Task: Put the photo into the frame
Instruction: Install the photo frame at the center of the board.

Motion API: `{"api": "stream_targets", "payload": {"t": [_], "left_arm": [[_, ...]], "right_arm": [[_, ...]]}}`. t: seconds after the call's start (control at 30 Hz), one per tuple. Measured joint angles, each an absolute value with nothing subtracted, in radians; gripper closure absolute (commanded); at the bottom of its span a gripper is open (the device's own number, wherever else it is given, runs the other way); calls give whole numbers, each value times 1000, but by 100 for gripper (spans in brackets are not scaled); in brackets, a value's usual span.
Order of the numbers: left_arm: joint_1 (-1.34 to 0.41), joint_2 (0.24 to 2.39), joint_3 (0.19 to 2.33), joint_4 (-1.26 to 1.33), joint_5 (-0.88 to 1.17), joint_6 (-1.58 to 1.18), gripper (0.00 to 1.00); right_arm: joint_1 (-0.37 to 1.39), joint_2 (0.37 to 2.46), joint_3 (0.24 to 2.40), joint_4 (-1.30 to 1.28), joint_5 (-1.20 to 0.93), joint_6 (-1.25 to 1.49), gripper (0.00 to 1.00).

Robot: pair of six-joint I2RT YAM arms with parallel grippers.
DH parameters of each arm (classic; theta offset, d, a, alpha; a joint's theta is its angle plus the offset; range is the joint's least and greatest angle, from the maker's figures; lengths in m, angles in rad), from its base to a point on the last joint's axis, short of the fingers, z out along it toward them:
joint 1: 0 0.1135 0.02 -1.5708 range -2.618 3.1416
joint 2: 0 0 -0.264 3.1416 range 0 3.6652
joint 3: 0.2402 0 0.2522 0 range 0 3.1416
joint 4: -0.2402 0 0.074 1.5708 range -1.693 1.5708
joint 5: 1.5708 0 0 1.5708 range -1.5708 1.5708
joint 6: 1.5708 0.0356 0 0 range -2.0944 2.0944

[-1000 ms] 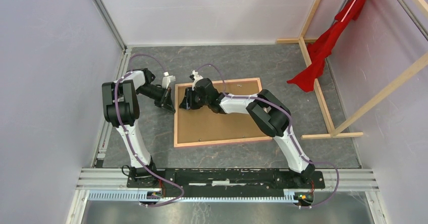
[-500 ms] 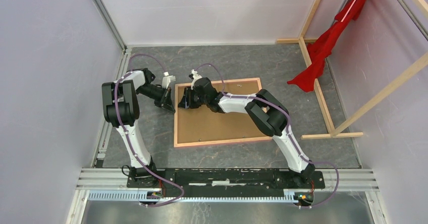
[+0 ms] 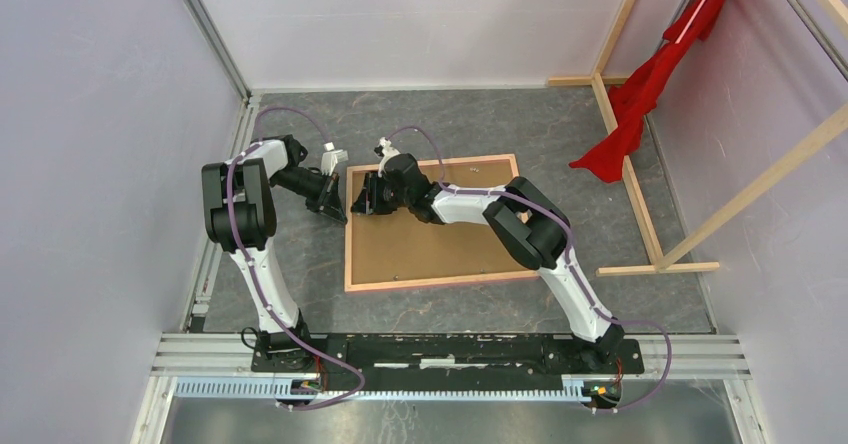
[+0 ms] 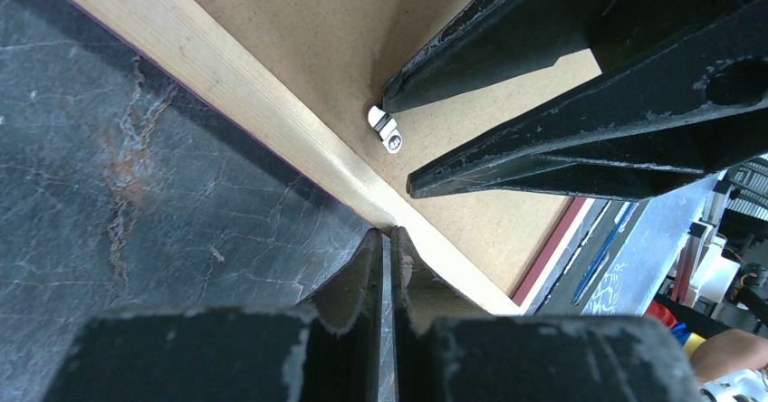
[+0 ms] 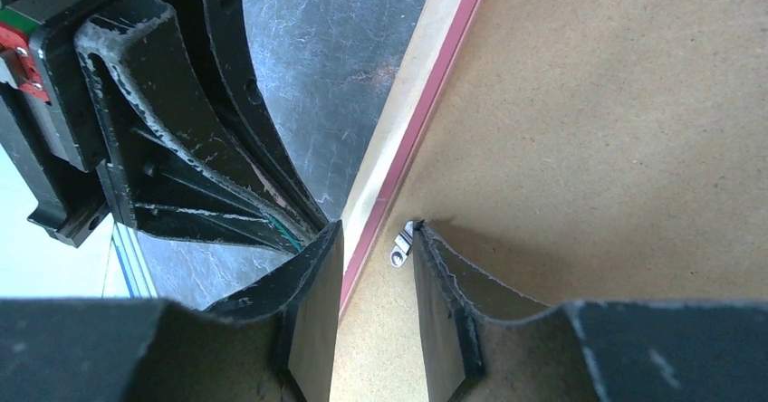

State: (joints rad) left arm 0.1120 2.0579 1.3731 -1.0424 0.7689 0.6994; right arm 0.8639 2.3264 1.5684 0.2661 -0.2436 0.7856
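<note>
The photo (image 3: 440, 249) lay brown back up inside the face-down frame (image 3: 349, 244) on the table (image 3: 500, 124), so the step in hand looked like locking it in. The right gripper (image 5: 376, 232), jaws apart, straddled a small metal clip (image 5: 401, 244) beside the frame's left rail, while the left gripper (image 4: 388, 239), jaws together, rested its tips on that rail. The next move probably called for nudging the clip round without shifting the frame; no writing or brand was readable.

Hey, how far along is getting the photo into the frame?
Done: the photo, brown back up, lies inside the face-down frame. In hand: the shut left gripper touches the frame's edge while the open right gripper straddles a small metal clip. Left: probably turning that clip to lock it.
</note>
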Motion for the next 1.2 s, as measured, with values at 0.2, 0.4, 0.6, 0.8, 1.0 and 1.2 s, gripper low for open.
{"api": "stream_targets", "payload": {"t": [0.2,0.4,0.6,0.8,1.0,1.2], "left_arm": [[112,2058,1373,-1042,769,699,94],[112,2058,1373,-1042,769,699,94],[112,2058,1373,-1043,769,699,94],[112,2058,1373,-1043,769,699,94],[112,2058,1373,-1043,769,699,94],[112,2058,1374,-1043,769,699,94]], "right_arm": [[864,2341,1575,292,-255,799,61],[864,2356,1589,302,-274,809,62],[862,2374,1602,321,-309,832,63],[861,2385,1602,343,-341,852,63],[859,2386,1602,343,-352,860,64],[857,2386,1607,337,-361,858,62]]}}
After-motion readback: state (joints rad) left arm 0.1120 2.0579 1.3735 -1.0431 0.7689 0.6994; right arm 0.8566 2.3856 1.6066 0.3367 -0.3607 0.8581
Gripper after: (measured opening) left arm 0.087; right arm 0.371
